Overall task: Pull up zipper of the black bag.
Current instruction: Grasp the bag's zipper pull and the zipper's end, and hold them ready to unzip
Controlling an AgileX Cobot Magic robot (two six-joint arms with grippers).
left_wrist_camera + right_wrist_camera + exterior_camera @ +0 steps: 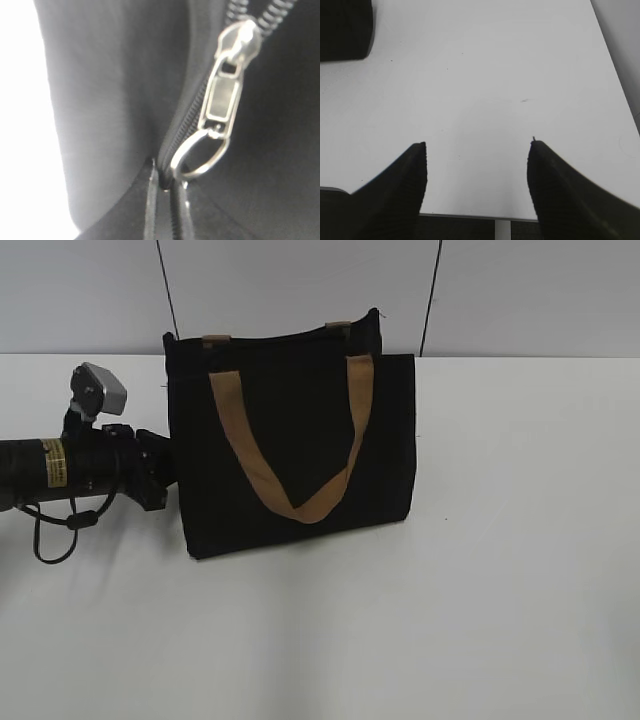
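With the black bag [290, 440] upright on the table [520, 570], the left gripper [165, 210] had nearly closed on the fabric end of the zipper [220, 100] at the bag's side, apparently grasping before pulling, while the right gripper [477, 165] gaped empty.

A white table [520, 540] meets a pale grey panelled wall [520, 290] with dark seams.

The boxy black fabric bag [290, 430] is showing off tan-brown webbing straps [300, 502], the shiny silver metal zipper pull [222, 97] is gleaming against black teeth, all sitting on a plain white bench [500, 620].
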